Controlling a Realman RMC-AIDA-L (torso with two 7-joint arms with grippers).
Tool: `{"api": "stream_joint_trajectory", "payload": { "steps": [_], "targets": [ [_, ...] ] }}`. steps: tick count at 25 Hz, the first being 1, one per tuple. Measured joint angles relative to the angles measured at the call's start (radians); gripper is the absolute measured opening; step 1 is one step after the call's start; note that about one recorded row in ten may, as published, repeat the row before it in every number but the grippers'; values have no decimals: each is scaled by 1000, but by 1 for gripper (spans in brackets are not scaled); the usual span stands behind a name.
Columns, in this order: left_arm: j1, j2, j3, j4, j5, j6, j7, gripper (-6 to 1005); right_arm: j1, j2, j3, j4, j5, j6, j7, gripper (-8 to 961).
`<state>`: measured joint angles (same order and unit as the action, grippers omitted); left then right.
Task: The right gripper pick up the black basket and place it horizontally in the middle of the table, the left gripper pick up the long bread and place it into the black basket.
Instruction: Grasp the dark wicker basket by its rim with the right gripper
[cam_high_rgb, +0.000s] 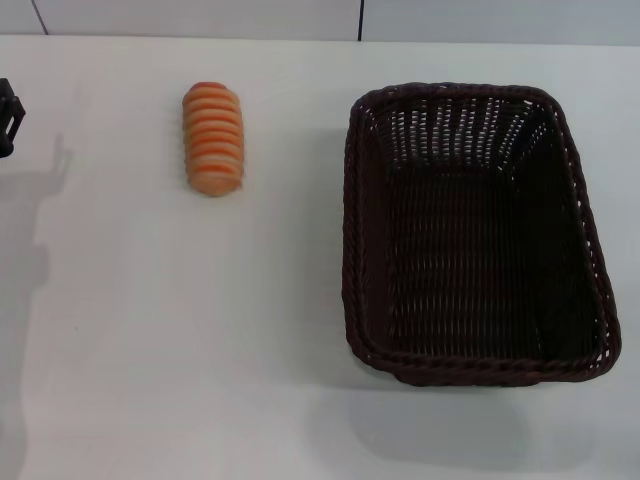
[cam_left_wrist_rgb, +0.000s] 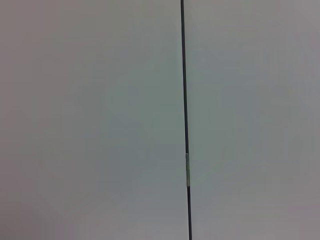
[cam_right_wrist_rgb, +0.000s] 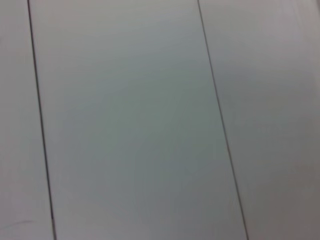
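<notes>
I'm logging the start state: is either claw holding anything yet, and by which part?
Nothing is held. The bread and the basket both lie free on the table; the left claw barely shows at the table's edge.

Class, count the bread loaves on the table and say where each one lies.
1. The long bread lies on the table, on the robot's left, apart from the black basket, which looks empty.

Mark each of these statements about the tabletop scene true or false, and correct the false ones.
1. The long bread lies inside the black basket. False: it lies on the table, apart from the basket, on its left.
2. The basket holds nothing. True.
3. The right gripper holds the basket's rim. False: no right gripper is in view.
4. The bread shows orange-brown bands with pale ridges. True.
5. The left gripper shows at the table's left edge, away from the bread. True.
</notes>
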<state>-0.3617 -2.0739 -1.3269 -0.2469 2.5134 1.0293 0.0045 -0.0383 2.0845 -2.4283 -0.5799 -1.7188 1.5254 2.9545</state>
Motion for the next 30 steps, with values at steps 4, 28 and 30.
{"api": "stream_joint_trajectory", "payload": {
  "steps": [4, 28, 30],
  "targets": [
    [0, 0, 0, 0, 0, 0, 0, 846, 1, 0, -15, 0, 3, 3, 0, 817],
    [-14, 0, -8, 0, -2, -9, 0, 846, -252, -216, 139, -1204, -117, -1053, -780, 817],
    [-17, 1, -8, 2, -2, -11, 0, 846, -286, -181, 186, -1257, -96, -1160, -850, 817]
  ]
}}
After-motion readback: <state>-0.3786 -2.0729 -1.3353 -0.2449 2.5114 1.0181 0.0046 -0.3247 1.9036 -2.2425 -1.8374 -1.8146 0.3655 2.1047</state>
